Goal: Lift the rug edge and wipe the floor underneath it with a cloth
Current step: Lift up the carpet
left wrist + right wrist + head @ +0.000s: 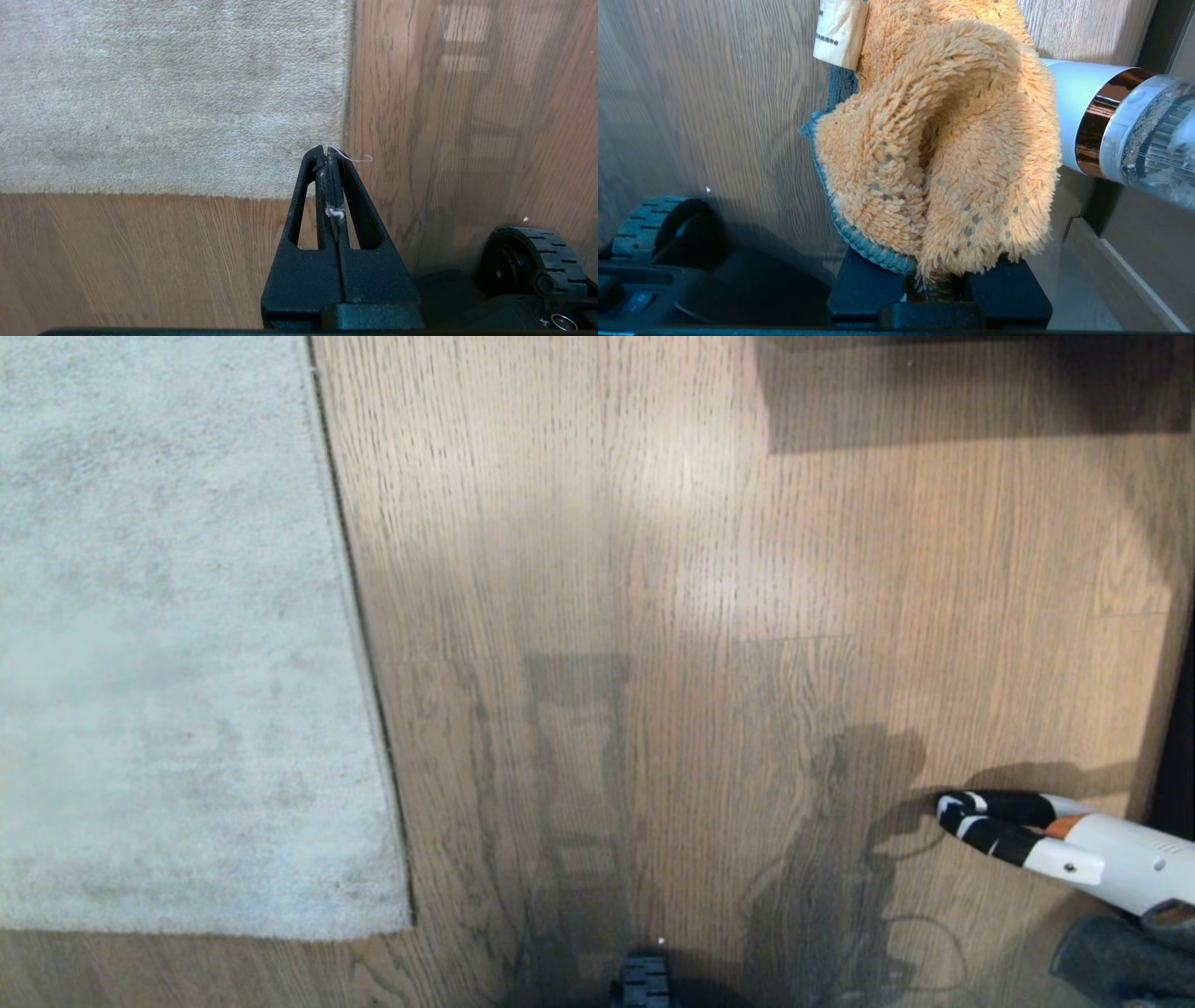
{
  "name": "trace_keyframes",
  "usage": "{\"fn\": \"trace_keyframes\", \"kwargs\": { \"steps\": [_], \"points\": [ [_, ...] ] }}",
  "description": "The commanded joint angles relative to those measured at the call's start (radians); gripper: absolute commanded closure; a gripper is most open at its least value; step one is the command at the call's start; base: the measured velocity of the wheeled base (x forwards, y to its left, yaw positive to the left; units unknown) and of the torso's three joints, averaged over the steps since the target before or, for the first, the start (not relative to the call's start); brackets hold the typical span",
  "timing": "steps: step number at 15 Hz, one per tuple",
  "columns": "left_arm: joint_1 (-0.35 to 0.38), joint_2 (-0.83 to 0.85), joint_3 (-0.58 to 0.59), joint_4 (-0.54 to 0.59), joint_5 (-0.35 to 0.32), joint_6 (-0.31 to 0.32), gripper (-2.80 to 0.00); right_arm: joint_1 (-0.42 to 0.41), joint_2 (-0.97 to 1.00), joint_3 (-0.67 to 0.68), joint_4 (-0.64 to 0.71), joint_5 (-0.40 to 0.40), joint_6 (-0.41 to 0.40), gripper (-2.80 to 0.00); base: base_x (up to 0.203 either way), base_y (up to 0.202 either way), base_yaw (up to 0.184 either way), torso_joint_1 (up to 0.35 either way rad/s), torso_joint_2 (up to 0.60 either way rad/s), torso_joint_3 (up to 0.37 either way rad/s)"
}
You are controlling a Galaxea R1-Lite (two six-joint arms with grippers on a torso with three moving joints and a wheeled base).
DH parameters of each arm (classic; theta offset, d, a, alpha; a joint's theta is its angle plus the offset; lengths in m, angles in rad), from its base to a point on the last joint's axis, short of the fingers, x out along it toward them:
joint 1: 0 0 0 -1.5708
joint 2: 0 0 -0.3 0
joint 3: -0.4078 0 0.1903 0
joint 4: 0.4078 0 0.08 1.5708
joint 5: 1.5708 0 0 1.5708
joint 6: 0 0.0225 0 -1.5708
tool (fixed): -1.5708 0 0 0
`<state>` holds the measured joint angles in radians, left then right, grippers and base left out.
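No legible text; only unreadable dark print on the cloth's tag (839,32)

Pale grey rug edge (359,644) flat on wood floor (700,616), white-black handheld device (1055,845) right

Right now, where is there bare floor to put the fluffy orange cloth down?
The widest bare floor runs down the middle, between the rug edge and the white and black device lying at the right. It is crowded in the near right corner, beside that device. The right tool is shut on the cloth; the left tool is shut, over the rug's corner.
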<state>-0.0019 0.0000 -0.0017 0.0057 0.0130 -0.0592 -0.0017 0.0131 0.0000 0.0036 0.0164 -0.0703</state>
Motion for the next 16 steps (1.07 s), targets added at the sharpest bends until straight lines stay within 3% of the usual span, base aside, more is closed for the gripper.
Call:
{"fn": "trace_keyframes", "kwargs": {
  "steps": [1, 16],
  "points": [
    [-0.001, 0.0, 0.0, 0.0, 0.0, -0.001, 0.0, 0.0, -0.013, 0.0, 0.001, 0.0, 0.004, 0.0, 0.0, 0.0, 0.0, 0.0, 0.0, 0.0],
    [0.0, 0.0, 0.0, 0.0, 0.0, -0.001, 0.0, 0.0, -0.013, 0.0, -0.001, -0.003, 0.027, 0.0, 0.0, 0.0, 0.0, 0.0, 0.0, 0.0]
  ]
}}
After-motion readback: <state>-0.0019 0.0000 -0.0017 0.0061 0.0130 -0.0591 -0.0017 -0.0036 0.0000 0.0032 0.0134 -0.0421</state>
